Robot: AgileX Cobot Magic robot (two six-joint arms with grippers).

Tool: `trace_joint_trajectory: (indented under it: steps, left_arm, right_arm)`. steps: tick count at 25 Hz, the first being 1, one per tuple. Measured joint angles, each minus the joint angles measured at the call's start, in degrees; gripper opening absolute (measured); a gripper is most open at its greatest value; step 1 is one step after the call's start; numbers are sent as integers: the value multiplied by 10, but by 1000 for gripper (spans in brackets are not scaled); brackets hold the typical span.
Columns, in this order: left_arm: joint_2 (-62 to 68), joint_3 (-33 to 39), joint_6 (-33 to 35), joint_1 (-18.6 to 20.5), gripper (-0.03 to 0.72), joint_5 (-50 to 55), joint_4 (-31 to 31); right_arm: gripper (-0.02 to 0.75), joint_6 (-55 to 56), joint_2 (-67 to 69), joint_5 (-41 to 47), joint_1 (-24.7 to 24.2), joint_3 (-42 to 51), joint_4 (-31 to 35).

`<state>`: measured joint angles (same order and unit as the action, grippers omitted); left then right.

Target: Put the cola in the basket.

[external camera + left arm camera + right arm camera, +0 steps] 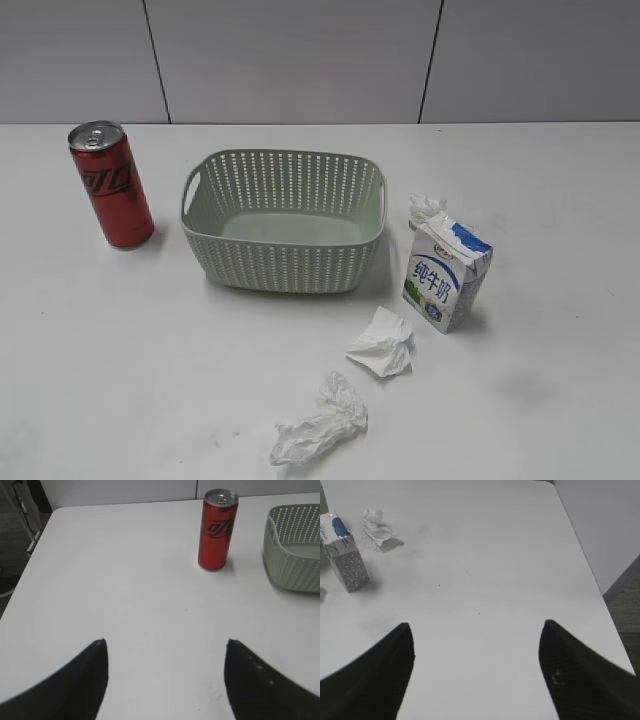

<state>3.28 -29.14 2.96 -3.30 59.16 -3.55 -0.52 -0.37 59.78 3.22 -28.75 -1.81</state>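
The cola (111, 185) is a tall slim red can with black lettering. It stands upright on the white table, left of the basket (284, 262), a pale green perforated basket that is empty. In the left wrist view the cola (217, 530) stands far ahead of my left gripper (165, 642), a little right of centre, with the basket's corner (292, 555) at the right edge. My left gripper is open and empty. My right gripper (476, 625) is open and empty over bare table. Neither gripper shows in the exterior view.
A blue-and-white milk carton (446, 275) stands right of the basket, also in the right wrist view (344, 552). Crumpled tissues lie behind the carton (426, 208) and in front of the basket (383, 343) (320, 422). The table's right edge (590, 570) is near my right gripper.
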Motion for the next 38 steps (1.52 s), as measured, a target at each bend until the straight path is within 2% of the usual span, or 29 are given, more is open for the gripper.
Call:
trace_joint_trajectory:
  steps: [22, 29, 38]
  left_arm:
    - [0, -2, 0, 0, 552, -2, -3]
    - [9, -48, 0, 0, 552, -3, -6]
    - [122, -119, 0, 0, 552, -5, -6]
  right_arm:
    - [588, 0, 0, 0, 0, 0, 0]
    - [588, 0, 0, 0, 0, 0, 0]
    - [588, 0, 0, 0, 0, 0, 0]
